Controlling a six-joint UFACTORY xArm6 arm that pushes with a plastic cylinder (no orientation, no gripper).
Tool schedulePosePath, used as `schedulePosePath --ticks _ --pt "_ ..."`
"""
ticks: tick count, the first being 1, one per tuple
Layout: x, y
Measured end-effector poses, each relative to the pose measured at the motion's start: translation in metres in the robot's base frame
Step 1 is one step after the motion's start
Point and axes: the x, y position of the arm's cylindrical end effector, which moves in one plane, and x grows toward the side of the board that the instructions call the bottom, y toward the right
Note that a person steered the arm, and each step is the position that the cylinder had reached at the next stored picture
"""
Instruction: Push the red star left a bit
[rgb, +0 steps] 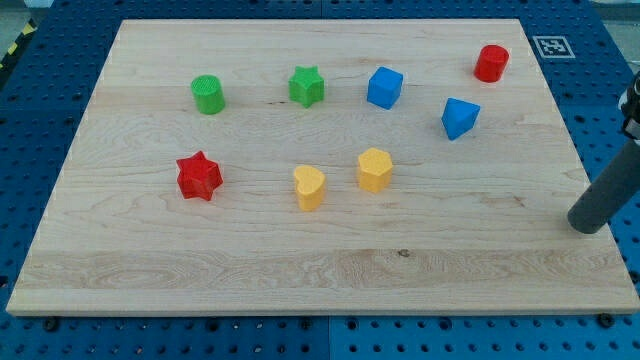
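- Red star (198, 176): at the board's (330, 270) left, below the green cylinder (208, 94).
- My tip (588, 226): far right edge, well apart from every block.
- Fingers: none fitted; bare rod.

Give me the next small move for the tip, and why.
Probably bring my tip across toward the view's left, to the right side of the red star. The tip sits near the board's right edge, far from the star, with the two yellow blocks between them, so route below those first.
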Motion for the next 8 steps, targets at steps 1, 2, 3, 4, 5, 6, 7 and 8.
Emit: schedulePosePath --ticks 1,2,3,4,5,6,7,8 --pt "-0.006 0.007" --pt "0.043 -0.017" --pt "0.077 -0.05" --pt "0.071 -0.11" --pt "0.05 -0.15" --pt "0.05 -0.186" --pt "0.039 -0.253" --pt "0.002 -0.289"
